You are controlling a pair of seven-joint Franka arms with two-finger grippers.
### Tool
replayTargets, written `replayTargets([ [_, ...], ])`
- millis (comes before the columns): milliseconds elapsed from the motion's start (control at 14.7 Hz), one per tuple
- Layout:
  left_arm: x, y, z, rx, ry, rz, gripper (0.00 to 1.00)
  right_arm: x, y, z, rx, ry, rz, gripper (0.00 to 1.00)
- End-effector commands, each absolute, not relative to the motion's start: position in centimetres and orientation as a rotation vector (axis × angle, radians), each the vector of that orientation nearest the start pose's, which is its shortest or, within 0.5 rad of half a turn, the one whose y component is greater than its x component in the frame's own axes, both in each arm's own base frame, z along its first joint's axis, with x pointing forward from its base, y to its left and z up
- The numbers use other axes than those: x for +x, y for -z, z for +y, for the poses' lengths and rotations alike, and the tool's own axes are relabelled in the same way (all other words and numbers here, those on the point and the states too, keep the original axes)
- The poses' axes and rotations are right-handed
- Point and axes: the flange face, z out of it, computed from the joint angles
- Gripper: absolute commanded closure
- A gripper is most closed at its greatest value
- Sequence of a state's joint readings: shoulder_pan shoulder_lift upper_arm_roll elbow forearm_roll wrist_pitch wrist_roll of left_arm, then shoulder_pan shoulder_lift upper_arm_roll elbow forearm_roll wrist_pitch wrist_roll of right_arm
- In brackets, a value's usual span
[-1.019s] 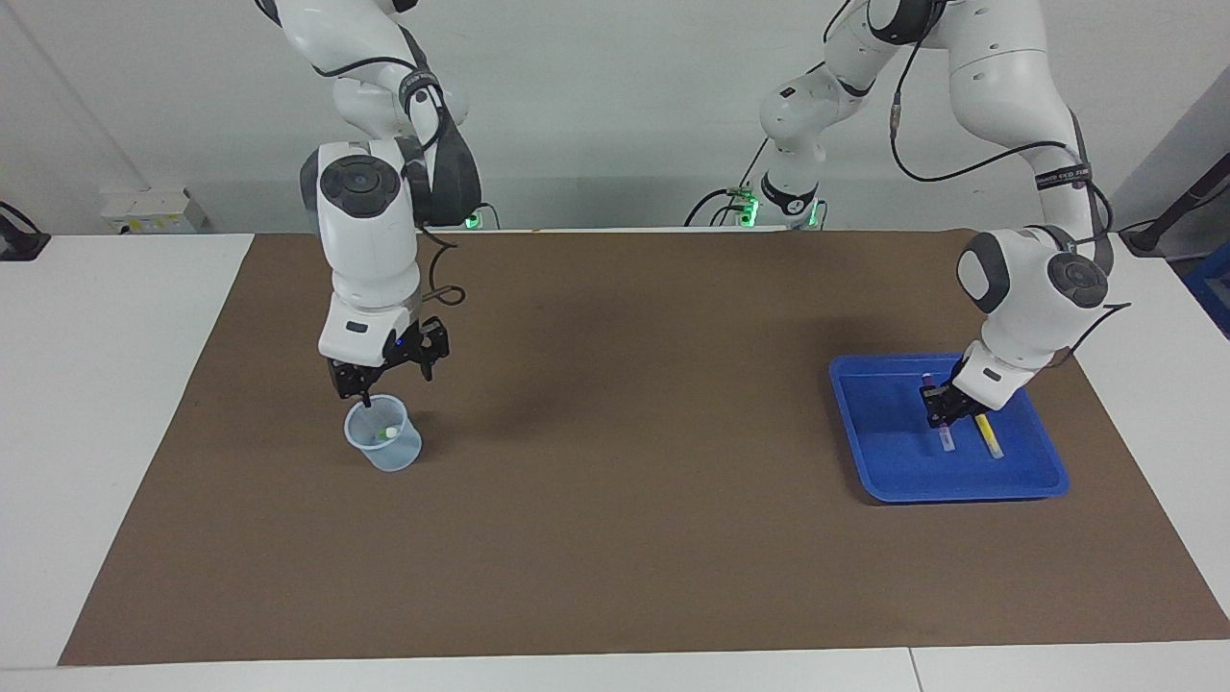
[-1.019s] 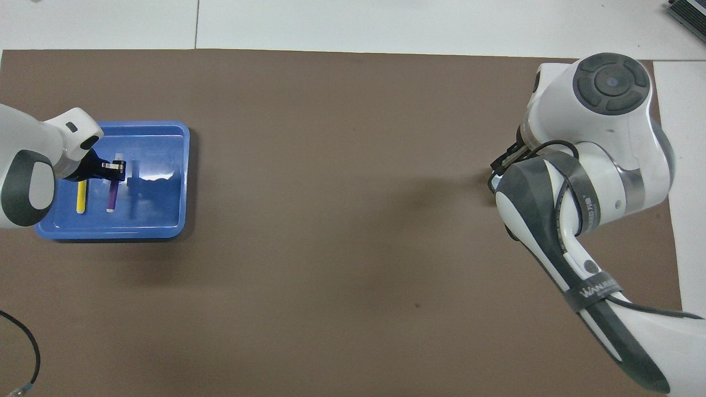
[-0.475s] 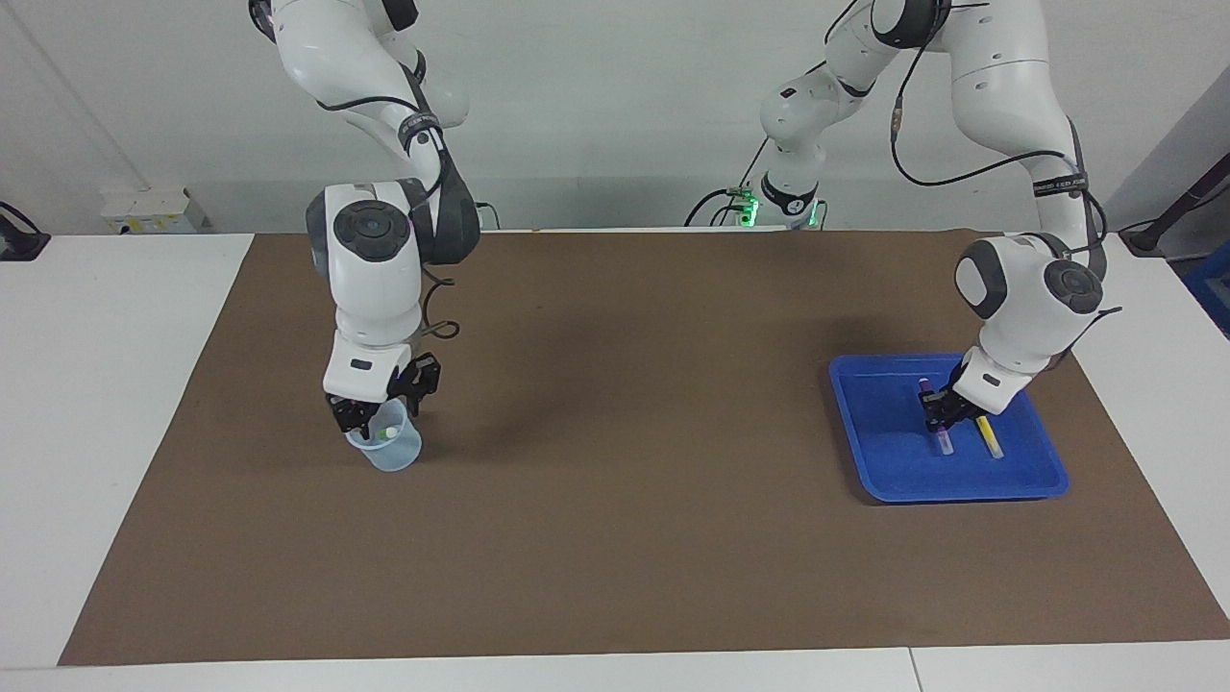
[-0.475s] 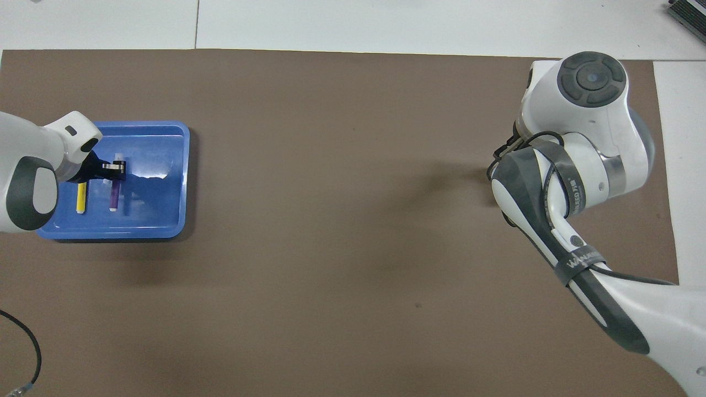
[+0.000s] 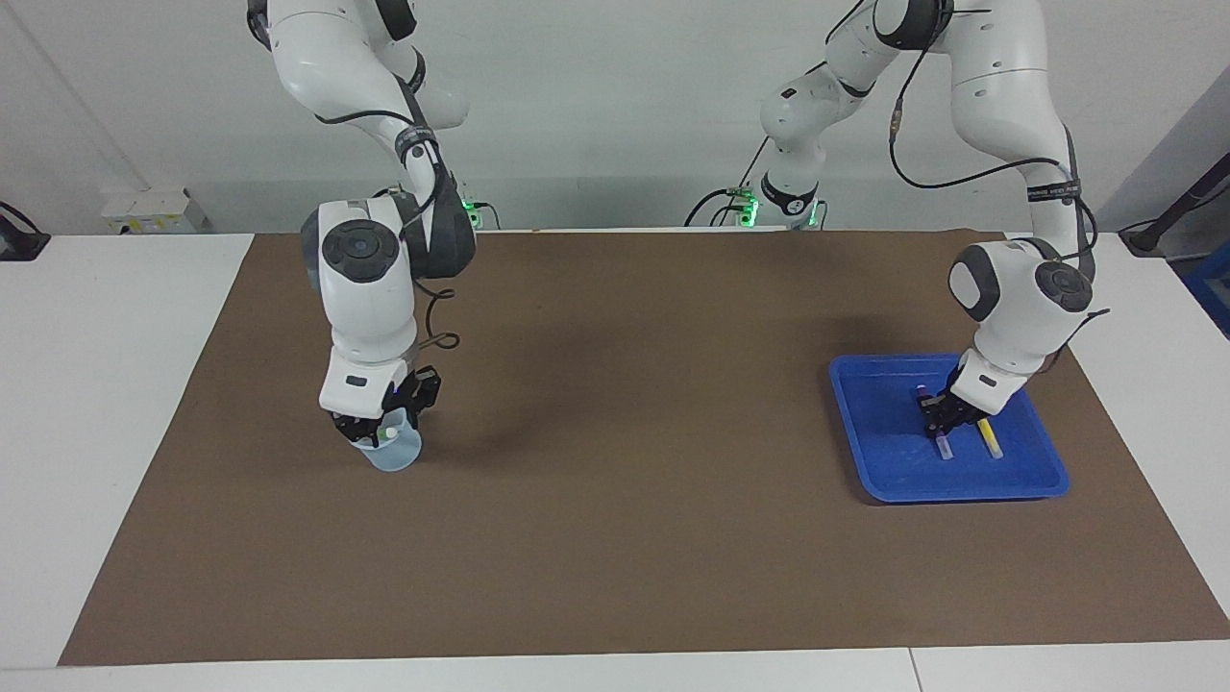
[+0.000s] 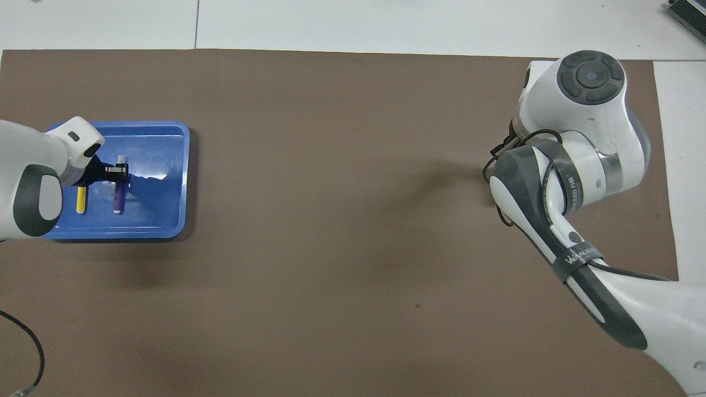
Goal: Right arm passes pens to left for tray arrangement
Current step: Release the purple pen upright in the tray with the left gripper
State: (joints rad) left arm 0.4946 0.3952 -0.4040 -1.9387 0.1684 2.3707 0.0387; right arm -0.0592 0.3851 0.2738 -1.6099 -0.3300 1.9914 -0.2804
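The tray (image 5: 865,452) holds the purple pen (image 6: 118,199) and yellow pen (image 6: 80,199) side by side. The left gripper (image 5: 938,420) is on the purple pen; whether its fingers pinch it, I cannot tell. The right gripper (image 5: 370,432) reaches into the cup (image 5: 394,457), where a pale pen cap (image 5: 389,434) shows; finger state unclear.

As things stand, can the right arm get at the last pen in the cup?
Probably yes: the right hand is already down in the clear cup, whose mouth is uncovered, right at the pen.
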Motion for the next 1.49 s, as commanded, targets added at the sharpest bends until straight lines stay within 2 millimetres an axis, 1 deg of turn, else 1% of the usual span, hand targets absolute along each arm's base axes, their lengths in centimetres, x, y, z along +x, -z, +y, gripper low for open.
replayTargets([
  [0, 61.7, -29.8, 7.5, -3.154, 0.132, 0.033, 0.21, 66.2, -40.6, 10.4, -3.162, 0.034, -1.003, 0.46],
  [68, 61.8, -29.9, 7.6, -3.154, 0.132, 0.032, 0.17, 66.2, -40.5, 10.3, -3.163, 0.032, -1.001, 0.46],
  [136, 61.8, -29.9, 7.5, -3.155, 0.134, 0.031, 0.16, 66.1, -40.5, 10.4, -3.162, 0.029, -1.004, 0.48],
  [204, 61.9, -30.0, 7.5, -3.152, 0.161, 0.032, 0.11, 66.1, -40.5, 10.3, -3.163, 0.029, -1.002, 0.49],
  [272, 62.0, -30.1, 7.6, -3.151, 0.175, 0.034, 0.0, 66.1, -40.5, 10.3, -3.164, 0.029, -1.003, 0.49],
  [407, 62.2, -30.3, 7.8, -3.147, 0.209, 0.051, 0.0, 66.0, -40.4, 10.2, -3.164, 0.024, -1.0, 0.49],
  [543, 62.3, -30.8, 7.7, -3.143, 0.227, 0.044, 0.0, 65.7, -39.9, 9.9, -3.164, 0.005, -0.997, 0.51],
  [679, 62.5, -31.5, 7.9, -3.137, 0.247, 0.047, 0.0, 65.7, -39.6, 8.8, -3.17, -0.01, -0.972, 0.51],
  [815, 62.7, -31.9, 8.0, -3.133, 0.26, 0.052, 0.0, 65.5, -39.3, 8.4, -3.172, -0.023, -0.964, 0.51],
  [1019, 62.9, -32.2, 8.2, -3.124, 0.288, 0.09, 0.0, 65.5, -39.3, 8.3, -3.173, -0.026, -0.962, 0.51],
  [1155, 63.0, -33.2, 8.8, -3.117, 0.294, 0.081, 0.0, 65.4, -39.3, 8.4, -3.172, -0.026, -0.965, 0.51],
  [1290, 63.1, -34.2, 8.9, -3.115, 0.252, 0.071, 0.0, 65.4, -39.3, 8.4, -3.174, -0.028, -0.958, 0.52],
  [1426, 63.2, -34.6, 8.7, -3.118, 0.233, 0.057, 0.0, 65.3, -39.3, 8.4, -3.176, -0.027, -0.951, 0.53],
])
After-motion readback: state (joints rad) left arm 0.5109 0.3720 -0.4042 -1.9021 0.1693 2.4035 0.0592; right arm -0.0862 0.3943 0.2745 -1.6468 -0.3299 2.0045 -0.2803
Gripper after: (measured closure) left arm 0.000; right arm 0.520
